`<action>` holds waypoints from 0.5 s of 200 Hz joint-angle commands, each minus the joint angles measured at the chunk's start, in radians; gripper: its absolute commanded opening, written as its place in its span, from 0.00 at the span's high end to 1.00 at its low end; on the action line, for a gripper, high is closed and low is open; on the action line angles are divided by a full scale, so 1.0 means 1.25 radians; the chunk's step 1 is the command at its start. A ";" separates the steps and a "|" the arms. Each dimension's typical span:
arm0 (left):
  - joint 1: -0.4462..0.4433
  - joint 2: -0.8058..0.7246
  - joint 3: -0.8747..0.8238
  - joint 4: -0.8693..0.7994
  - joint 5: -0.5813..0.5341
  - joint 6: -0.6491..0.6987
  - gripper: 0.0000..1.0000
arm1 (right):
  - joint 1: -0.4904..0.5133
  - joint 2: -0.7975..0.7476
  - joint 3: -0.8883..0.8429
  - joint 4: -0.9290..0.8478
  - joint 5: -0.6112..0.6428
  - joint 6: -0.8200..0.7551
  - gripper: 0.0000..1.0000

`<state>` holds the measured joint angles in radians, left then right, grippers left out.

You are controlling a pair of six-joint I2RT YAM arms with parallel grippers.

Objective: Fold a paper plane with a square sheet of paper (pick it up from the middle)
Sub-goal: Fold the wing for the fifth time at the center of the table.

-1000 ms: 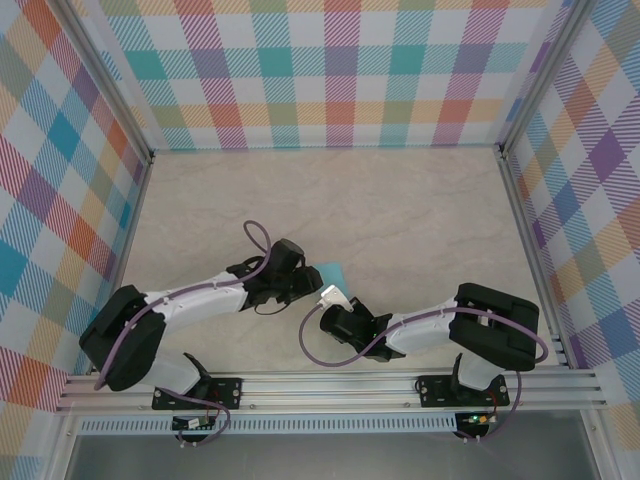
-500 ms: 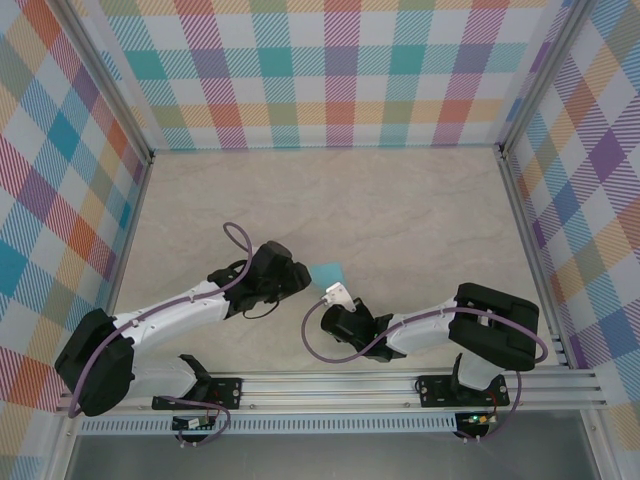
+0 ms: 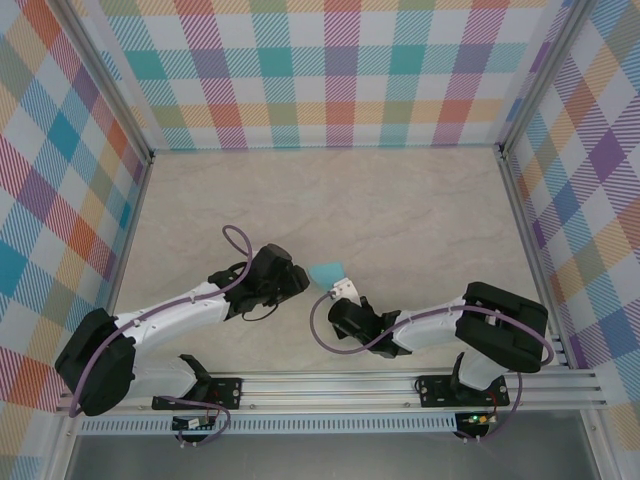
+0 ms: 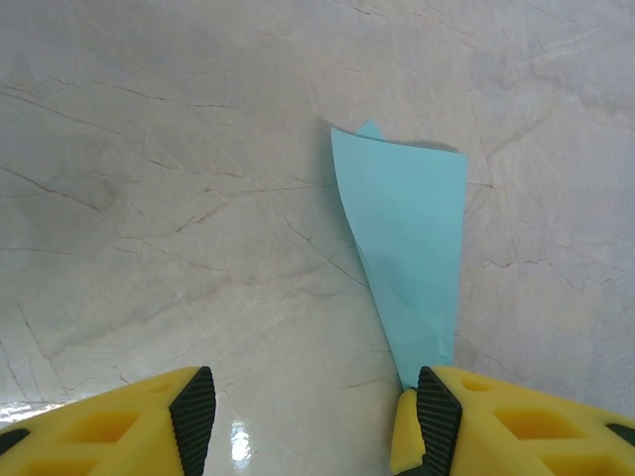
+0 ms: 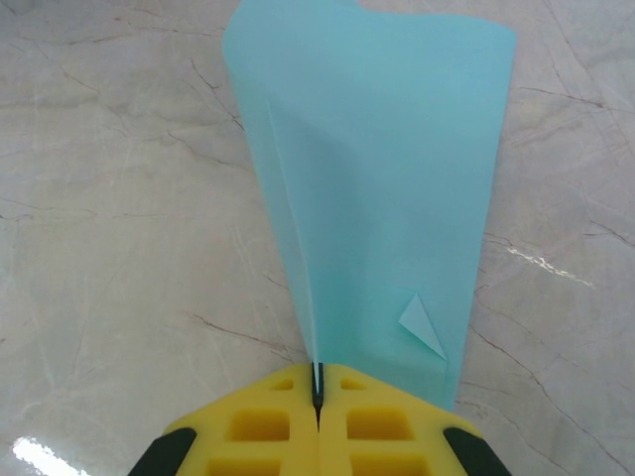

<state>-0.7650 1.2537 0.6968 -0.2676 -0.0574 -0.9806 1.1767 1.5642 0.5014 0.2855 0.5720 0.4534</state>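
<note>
The right gripper (image 5: 317, 389) is pressed together on the narrow end of the paper plane (image 5: 377, 198), which fans out toward 12 o'clock above the marbled counter (image 5: 109, 248). In the top view the plane sits near the counter's middle, at 11 o'clock from the right gripper. The left gripper (image 4: 313, 407) stands spread at the plane's 9 o'clock side, holding nothing.

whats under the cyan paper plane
The marbled table lies around the paper plane, whose narrow end is pinched in the shut right tool. The patch right beneath the sheet is covered, so it cannot be checked.
</note>
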 commanded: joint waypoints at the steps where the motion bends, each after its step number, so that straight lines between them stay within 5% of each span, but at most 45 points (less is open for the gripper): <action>1: -0.003 0.003 -0.013 0.019 0.002 -0.008 0.42 | -0.011 -0.020 -0.022 0.032 -0.043 0.041 0.95; 100: -0.002 0.032 -0.015 0.056 0.022 -0.001 0.44 | -0.064 -0.043 -0.069 0.112 -0.169 0.127 0.95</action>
<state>-0.7650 1.2854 0.6876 -0.2272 -0.0422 -0.9802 1.1118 1.5341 0.4370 0.3904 0.4297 0.5667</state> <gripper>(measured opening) 0.564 0.055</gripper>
